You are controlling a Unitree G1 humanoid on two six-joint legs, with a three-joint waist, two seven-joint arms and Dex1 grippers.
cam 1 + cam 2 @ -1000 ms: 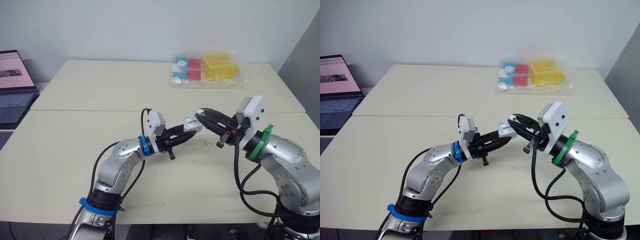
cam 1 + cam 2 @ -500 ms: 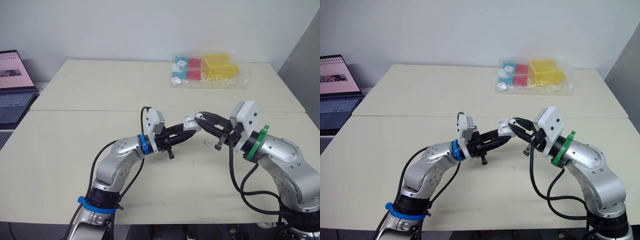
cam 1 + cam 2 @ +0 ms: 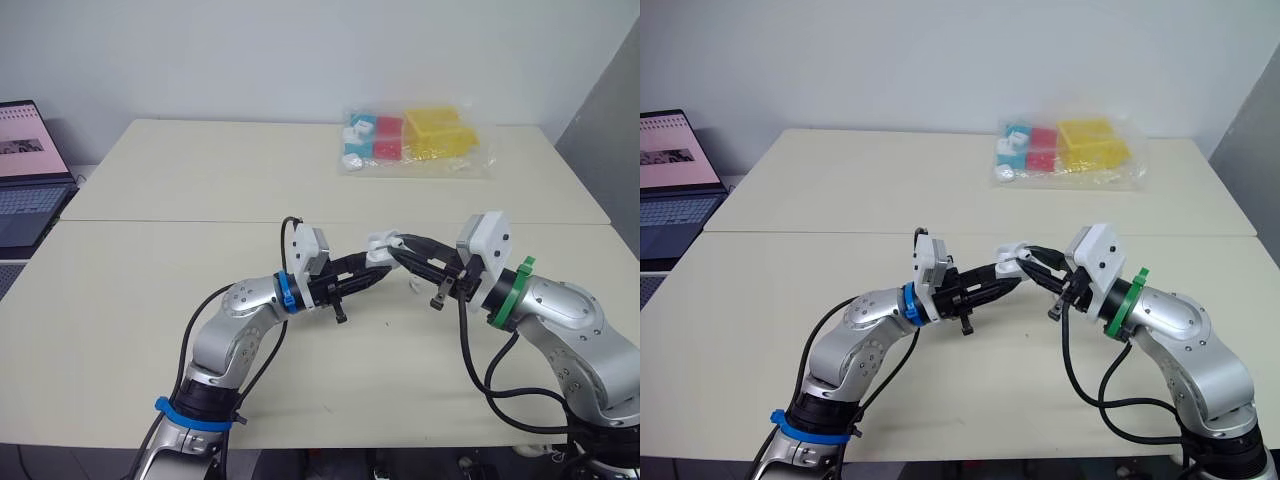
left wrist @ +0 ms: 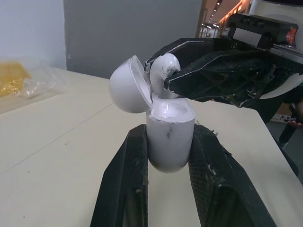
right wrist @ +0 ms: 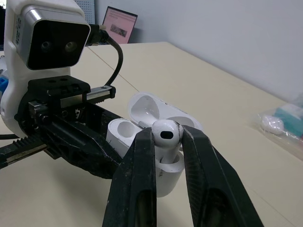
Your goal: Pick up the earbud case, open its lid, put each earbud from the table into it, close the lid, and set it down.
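Observation:
My left gripper (image 3: 372,266) is shut on the white earbud case (image 4: 169,142), holding it upright above the middle of the table. The case's lid (image 4: 127,85) is tipped open. My right gripper (image 3: 396,248) meets it from the right and is shut on a white earbud (image 5: 165,135). That earbud's stem reaches into one socket of the case, while the other socket (image 5: 124,128) is empty. A second small white earbud (image 3: 413,286) lies on the table just below the right gripper's fingers.
A clear bag of yellow, red and blue boxes (image 3: 415,140) lies at the back right of the table. An open laptop (image 3: 28,170) stands off the table's left edge. A seam (image 3: 150,221) runs across the tabletop behind the arms.
My right gripper has moved slightly down with the earbud, which was already at the case. The left gripper stayed nearly still.

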